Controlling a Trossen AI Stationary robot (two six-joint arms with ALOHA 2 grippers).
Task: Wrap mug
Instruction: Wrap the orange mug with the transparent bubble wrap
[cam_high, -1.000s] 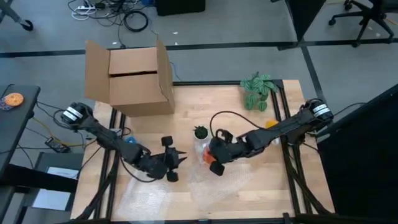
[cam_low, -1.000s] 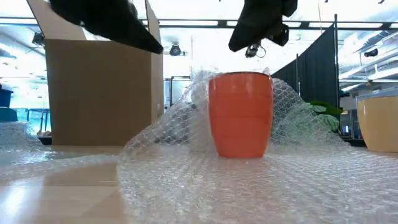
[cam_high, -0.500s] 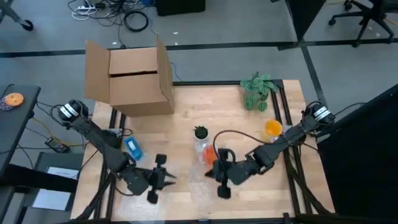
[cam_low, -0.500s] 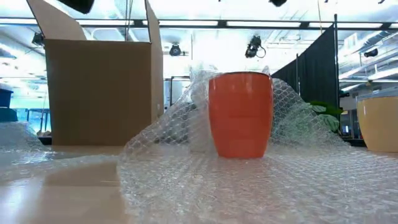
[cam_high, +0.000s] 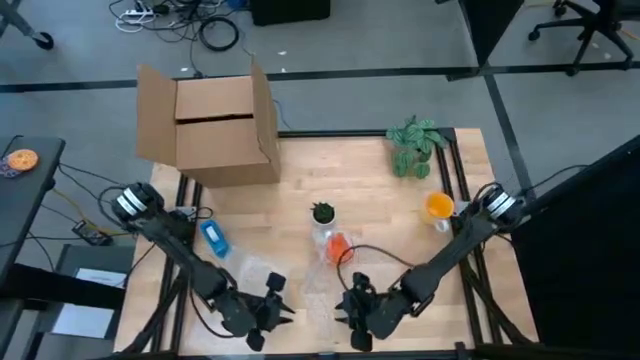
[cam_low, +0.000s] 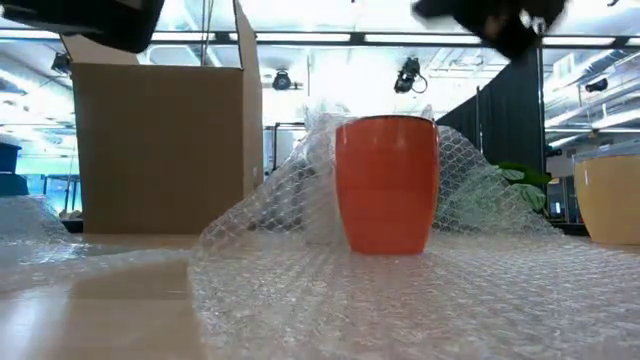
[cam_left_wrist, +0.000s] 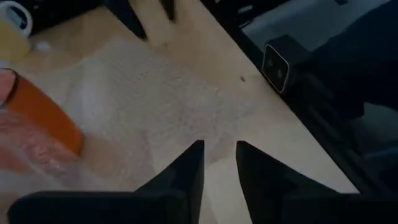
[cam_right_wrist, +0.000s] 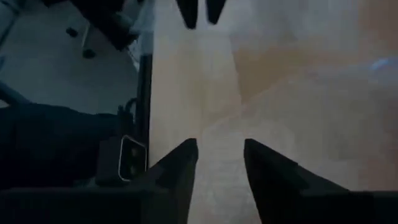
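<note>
the orange mug (cam_low: 386, 184) stands upright on the bubble wrap (cam_low: 400, 300) mid-worktop. both the left pincer (cam_high: 272, 312) and right pincer (cam_high: 350, 312) hang open and empty near the wrap's front edge. a one-sided tug could tip the mug. only the low view shows wrap bunched behind it.

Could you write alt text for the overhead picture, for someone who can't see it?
Seen from above, two dark robot arms reach to the wooden table's near edge, the left pincer and right pincer facing each other over clear bubble wrap. An orange mug sits mid-table, an open cardboard box behind it.
</note>
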